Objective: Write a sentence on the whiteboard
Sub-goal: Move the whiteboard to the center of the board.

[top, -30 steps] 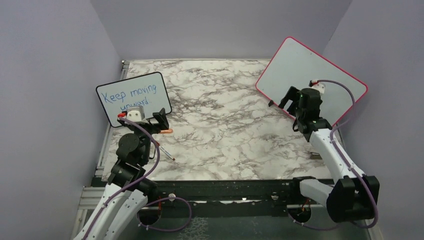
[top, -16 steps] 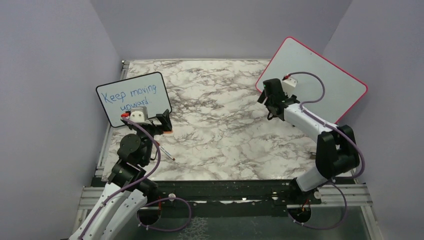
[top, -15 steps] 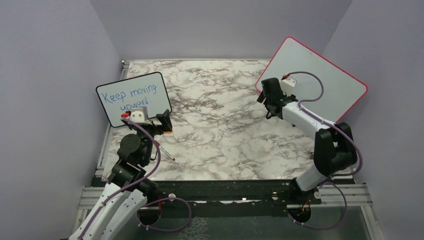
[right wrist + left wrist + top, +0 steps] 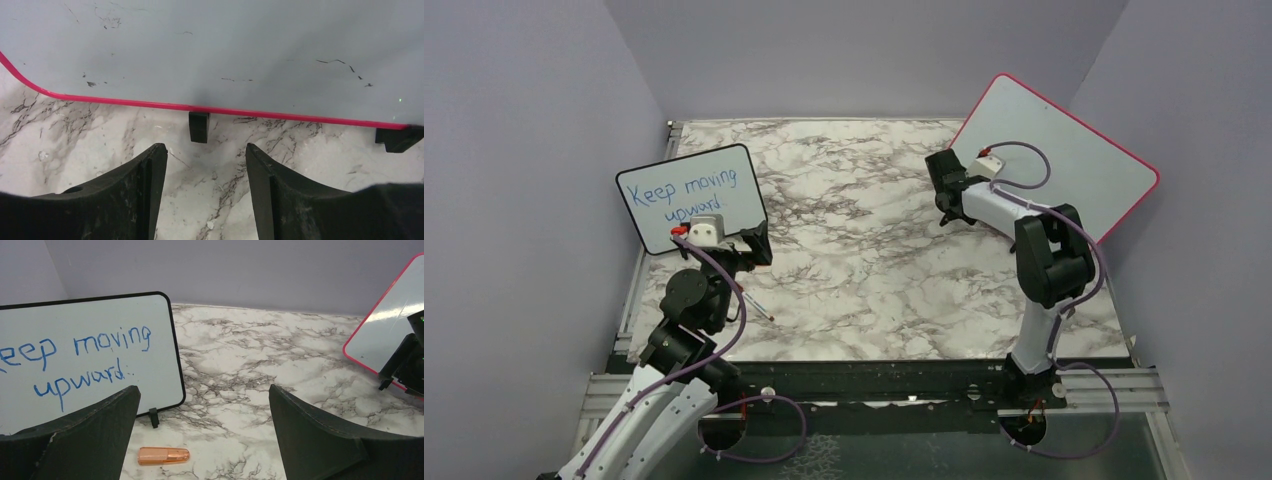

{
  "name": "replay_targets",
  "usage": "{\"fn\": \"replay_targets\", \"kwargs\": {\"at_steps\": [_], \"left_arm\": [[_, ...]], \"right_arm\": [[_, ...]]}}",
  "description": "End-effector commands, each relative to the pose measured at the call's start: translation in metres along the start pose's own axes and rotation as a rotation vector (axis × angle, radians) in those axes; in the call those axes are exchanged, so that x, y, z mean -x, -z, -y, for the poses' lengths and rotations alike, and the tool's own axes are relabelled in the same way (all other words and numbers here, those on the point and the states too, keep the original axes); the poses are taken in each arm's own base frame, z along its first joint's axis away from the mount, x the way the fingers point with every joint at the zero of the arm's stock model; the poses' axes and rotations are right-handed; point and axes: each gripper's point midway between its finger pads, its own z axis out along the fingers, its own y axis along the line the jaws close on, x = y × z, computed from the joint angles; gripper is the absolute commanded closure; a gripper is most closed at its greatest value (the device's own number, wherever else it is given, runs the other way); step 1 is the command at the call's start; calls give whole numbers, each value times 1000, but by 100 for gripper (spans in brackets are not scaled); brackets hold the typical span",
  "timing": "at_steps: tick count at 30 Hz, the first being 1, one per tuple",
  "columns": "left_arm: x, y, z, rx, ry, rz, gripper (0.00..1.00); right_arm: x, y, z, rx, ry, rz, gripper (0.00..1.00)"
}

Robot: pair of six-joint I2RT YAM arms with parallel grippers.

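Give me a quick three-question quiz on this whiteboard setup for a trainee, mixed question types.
1. True or false: the red-framed whiteboard already carries a written sentence.
2. What colour is the writing on the black-framed board? A blue, B green, C black.
3. Fill in: the orange marker cap lies on the marble table just ahead of the ___ gripper.
Key: 1 false; 2 A; 3 left gripper.
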Motion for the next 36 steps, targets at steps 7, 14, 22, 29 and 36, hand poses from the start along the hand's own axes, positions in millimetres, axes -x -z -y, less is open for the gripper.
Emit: {"fn": "replay_targets", "kwargs": {"at_steps": [7, 14, 22, 29, 36], "left_arm": [[11, 0, 5, -24, -2, 33, 1], [10, 0, 7, -30, -4, 34, 1], [10, -1, 8, -36, -10, 33, 1], [9, -1, 8, -38, -14, 31, 1], [11, 0, 7, -34, -12, 38, 1]], "right_arm": [[7, -28, -12, -83, -7, 60, 43], [3, -43, -13, -103, 8, 48, 49], [-8, -43, -7, -88, 64, 15, 77], [-30, -24, -3, 2, 124, -41, 90], [-55, 12, -9, 127, 256, -46, 92]]}}
